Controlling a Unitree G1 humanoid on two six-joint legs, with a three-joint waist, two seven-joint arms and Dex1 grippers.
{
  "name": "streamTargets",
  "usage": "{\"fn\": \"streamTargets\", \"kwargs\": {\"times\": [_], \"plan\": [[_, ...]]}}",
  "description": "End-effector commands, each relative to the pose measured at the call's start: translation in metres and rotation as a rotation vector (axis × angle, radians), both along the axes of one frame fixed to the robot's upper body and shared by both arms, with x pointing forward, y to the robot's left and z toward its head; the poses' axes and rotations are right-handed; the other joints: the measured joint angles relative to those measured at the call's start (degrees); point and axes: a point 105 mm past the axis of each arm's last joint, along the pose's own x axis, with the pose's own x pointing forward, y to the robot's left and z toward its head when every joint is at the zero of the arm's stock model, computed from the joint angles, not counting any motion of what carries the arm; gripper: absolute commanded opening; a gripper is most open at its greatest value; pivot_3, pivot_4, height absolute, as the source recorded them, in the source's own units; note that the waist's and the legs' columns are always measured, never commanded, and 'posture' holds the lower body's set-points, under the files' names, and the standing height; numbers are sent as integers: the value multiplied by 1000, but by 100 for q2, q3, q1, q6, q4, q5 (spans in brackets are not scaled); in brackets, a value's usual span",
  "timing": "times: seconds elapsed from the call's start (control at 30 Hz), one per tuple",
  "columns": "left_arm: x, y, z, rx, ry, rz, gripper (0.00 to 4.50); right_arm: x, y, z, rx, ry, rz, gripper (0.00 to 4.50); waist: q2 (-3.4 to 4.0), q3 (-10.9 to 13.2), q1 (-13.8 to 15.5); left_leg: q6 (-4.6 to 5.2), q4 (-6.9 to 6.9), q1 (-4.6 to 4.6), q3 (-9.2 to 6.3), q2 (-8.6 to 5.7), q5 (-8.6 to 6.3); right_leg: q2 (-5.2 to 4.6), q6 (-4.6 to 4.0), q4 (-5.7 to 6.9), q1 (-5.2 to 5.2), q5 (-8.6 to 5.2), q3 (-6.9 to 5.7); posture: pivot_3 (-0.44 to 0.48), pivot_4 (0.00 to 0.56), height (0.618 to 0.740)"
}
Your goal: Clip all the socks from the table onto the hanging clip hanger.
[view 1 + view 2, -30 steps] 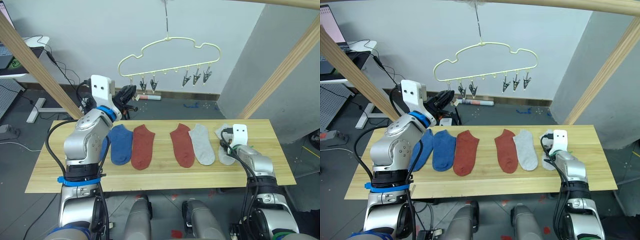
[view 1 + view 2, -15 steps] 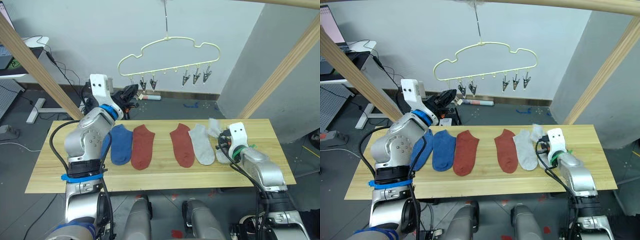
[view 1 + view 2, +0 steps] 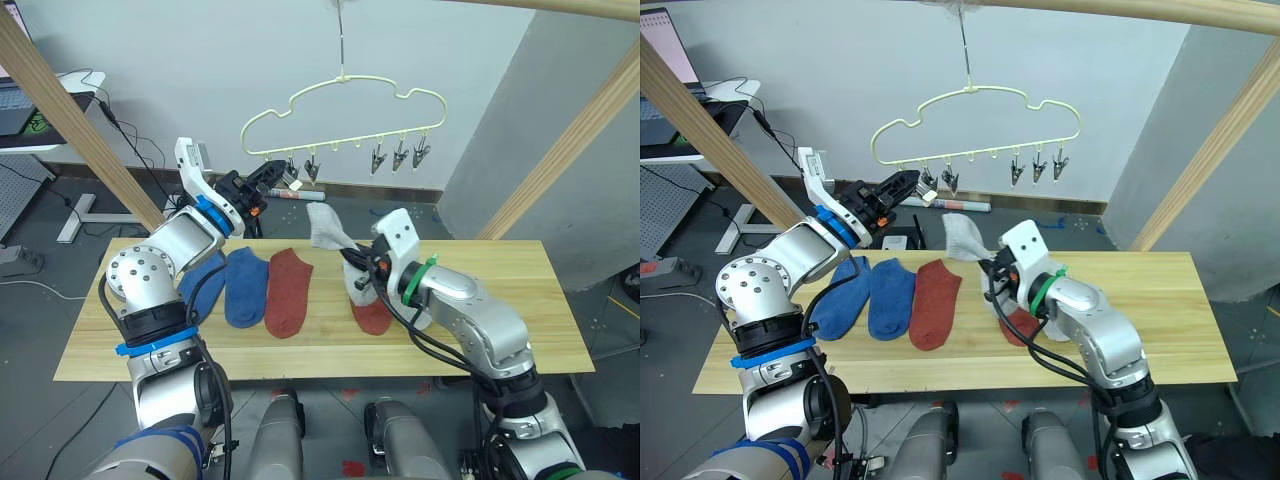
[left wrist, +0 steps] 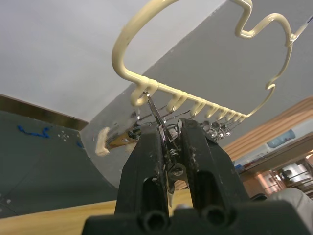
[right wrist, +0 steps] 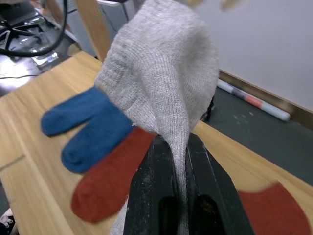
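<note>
Under both raised arms, the table [image 3: 520, 330] carries two blue socks [image 3: 243, 288], one rust-red sock [image 3: 285, 293] beside them, and a second rust-red sock [image 3: 374, 315] directly below the right gripper [image 3: 358, 268]. Above the table, the clip hanger [image 3: 345, 105] hangs by its hook. The right gripper is clenched on a grey sock [image 5: 164, 93], lifted clear of the table, between the hanger and the tabletop. The left gripper [image 4: 168, 147] is clamped on the end clip [image 4: 159, 120] of the hanger's bar, nearest that arm.
</note>
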Motion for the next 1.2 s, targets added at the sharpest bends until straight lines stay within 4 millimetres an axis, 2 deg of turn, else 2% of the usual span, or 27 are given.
{"fn": "streamTargets", "kwargs": {"times": [0.03, 0.23, 0.4, 0.9, 0.97, 1.2], "plan": [[-7, -6, 23, -6, -82, -31, 186, 0, 8, 15, 20, -64, 22, 41, 0, 0, -1, 0, 3, 0, 0, 1, 0, -1, 0, 1, 0, 0, 0, 13, 244, 740], [-9, -8, 21, 3, -82, -42, 186, 2, 18, 21, 52, -67, 28, 41, 0, 0, -3, 0, 4, 0, -3, 2, 0, 0, 0, 13, -2, 0, -4, 13, 244, 740], [-13, -9, 19, 18, -84, -51, 186, 4, 17, 29, 78, -78, 15, 41, 0, 0, -1, 0, 4, 0, -3, 2, 0, 0, -1, 13, -3, 0, -3, 23, 247, 740], [-17, -11, 23, 20, -117, -66, 186, 14, 24, 30, 79, -90, 9, 41, 0, 0, 11, 0, 4, 0, -3, 2, 0, 0, -1, 12, -3, 0, -4, 31, 237, 740], [-17, -11, 23, 29, -123, -66, 896, 16, 24, 30, 83, -92, 5, 0, 0, 0, 12, -1, 4, 0, -3, 1, 0, 0, -1, 12, -3, 0, -4, 31, 237, 740], [-22, -11, 21, 41, -128, -80, 2805, 14, 29, 28, 94, -85, 17, 0, 0, 0, 1, -1, 3, 0, -2, 3, 0, 0, -1, 14, -3, 0, -4, 35, 232, 740]]}}
